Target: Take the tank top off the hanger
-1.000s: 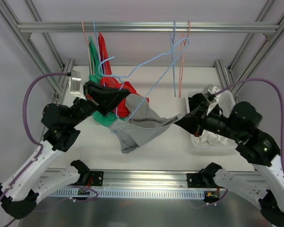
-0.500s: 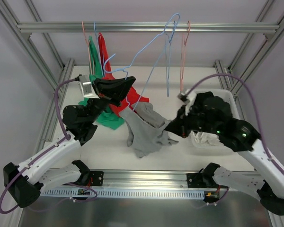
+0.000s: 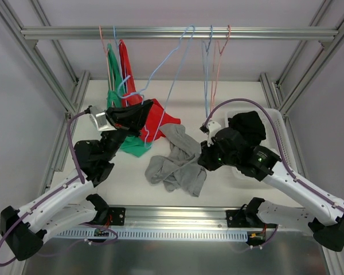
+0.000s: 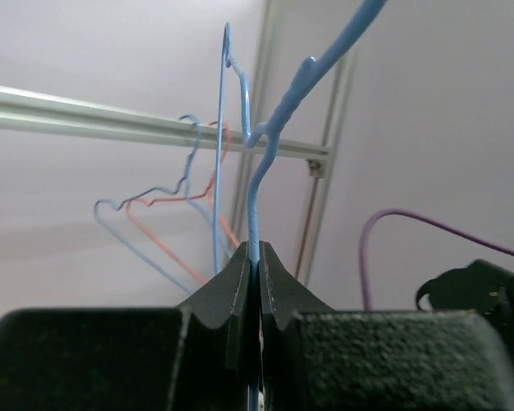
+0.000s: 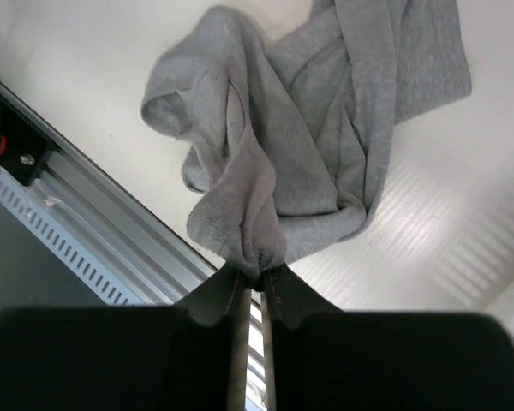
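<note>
From my screen I can see the left gripper [image 4: 257,261] shut tight on the thin wire of a blue hanger [image 4: 254,210]. The 2 fingers press on the wire from both sides with no gap showing. The hanger is bare, with no cloth on it. In the top view it slants up from the gripper to the metal rail [image 3: 74,33], and one shoulder end is up at the rail. The right gripper [image 5: 257,278] is shut too, and it pinches a bunched bit of the grey tank top [image 3: 178,163]. I can see the cloth squeezed between its 2 fingers in the right wrist view. The tank top is off the hanger. It lies in a crumpled heap on the white table [image 3: 229,97], between the 2 arms and near the front edge. It sits just to the left of the right gripper and apart from the blue hanger. A red top [image 3: 157,120] and a green top [image 3: 132,148] hang on the left side, close behind the left gripper. More bare hangers [image 3: 209,69], blue and orange, hang from the rail near the middle. A white bin [image 3: 278,123] sits on the right side of the table, behind the right arm.
</note>
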`<state>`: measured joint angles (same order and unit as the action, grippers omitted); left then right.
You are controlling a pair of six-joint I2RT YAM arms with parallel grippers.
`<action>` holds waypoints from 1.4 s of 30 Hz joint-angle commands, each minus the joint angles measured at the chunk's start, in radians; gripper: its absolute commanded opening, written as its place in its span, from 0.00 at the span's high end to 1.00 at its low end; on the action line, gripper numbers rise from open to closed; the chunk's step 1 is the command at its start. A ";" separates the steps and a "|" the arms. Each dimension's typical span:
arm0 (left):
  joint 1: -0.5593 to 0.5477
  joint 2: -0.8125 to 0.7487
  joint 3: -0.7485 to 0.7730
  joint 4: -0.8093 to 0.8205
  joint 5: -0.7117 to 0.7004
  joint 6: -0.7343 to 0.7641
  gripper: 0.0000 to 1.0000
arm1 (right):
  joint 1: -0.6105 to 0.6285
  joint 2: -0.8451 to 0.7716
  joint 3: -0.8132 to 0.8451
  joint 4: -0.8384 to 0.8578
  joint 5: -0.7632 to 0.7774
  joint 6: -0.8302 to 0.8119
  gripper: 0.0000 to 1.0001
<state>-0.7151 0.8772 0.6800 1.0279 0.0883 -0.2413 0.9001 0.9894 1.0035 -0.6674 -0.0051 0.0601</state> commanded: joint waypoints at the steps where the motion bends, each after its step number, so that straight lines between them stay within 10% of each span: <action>1: -0.009 -0.101 0.024 -0.232 -0.239 -0.016 1.00 | 0.008 -0.009 -0.017 0.126 -0.044 0.029 0.87; 2: -0.009 -0.110 0.035 -0.378 -0.255 -0.029 1.00 | 0.011 -0.002 -0.031 0.155 -0.083 0.032 0.76; 3: -0.009 -0.116 0.047 -0.444 -0.265 -0.036 1.00 | 0.011 0.021 -0.028 0.181 -0.085 0.033 0.25; 5: -0.010 -0.113 0.113 -0.651 -0.260 -0.052 1.00 | 0.010 0.043 0.007 0.172 -0.024 0.035 0.01; 15: -0.027 0.021 0.340 -1.120 -0.366 -0.126 1.00 | 0.010 -0.208 0.122 0.062 0.109 -0.009 0.00; 22: -0.032 0.434 0.847 -1.311 -0.350 -0.030 1.00 | 0.010 -0.353 0.142 0.028 0.022 -0.008 0.01; 42: -0.049 1.006 1.553 -1.353 -0.495 0.027 1.00 | 0.008 -0.445 0.050 -0.037 0.017 0.018 0.00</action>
<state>-0.7597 1.8435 2.1719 -0.3302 -0.3607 -0.2443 0.9070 0.5373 1.0618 -0.7162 0.0254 0.0666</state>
